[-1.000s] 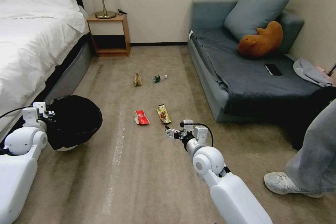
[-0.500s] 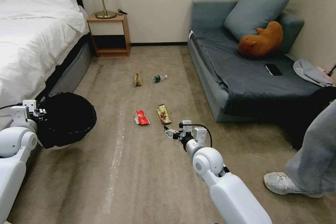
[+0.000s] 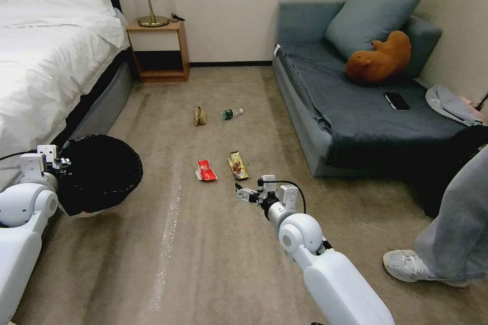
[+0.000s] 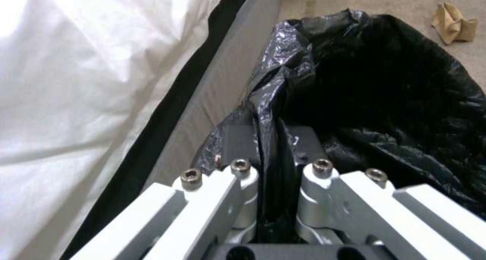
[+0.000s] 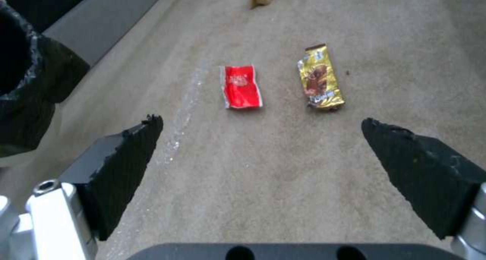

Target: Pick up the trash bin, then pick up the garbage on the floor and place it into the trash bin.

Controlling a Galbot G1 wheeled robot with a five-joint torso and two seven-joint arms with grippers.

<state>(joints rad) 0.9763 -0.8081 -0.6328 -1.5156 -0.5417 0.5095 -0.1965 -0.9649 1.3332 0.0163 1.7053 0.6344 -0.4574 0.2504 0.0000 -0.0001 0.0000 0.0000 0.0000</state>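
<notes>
The trash bin (image 3: 99, 172), white with a glossy black bag over its rim, hangs just above the floor (image 3: 218, 254) beside the bed. My left gripper (image 3: 58, 161) is shut on its near rim, and the bag (image 4: 385, 85) is pinched between the fingers (image 4: 238, 138). The garbage lies on the carpet: a red wrapper (image 3: 205, 170) (image 5: 242, 86), a yellow-brown wrapper (image 3: 238, 165) (image 5: 320, 77), and farther off a crumpled paper bag (image 3: 200, 116) (image 4: 454, 21) and a small bottle (image 3: 231, 113). My right gripper (image 3: 240, 192) (image 5: 259, 120) hovers open a little short of the two wrappers, holding nothing.
A white bed (image 3: 46, 61) runs along the left and a wooden nightstand (image 3: 158, 51) stands at the back. The grey sofa (image 3: 356, 106) on the right holds a cushion, a brown plush toy and a black phone (image 3: 396, 100). A person's leg and shoe (image 3: 417, 266) stand at right.
My left arm has drawn the trash bin slightly left and back toward the bed. My right gripper has crept a little left, closer to the wrappers.
</notes>
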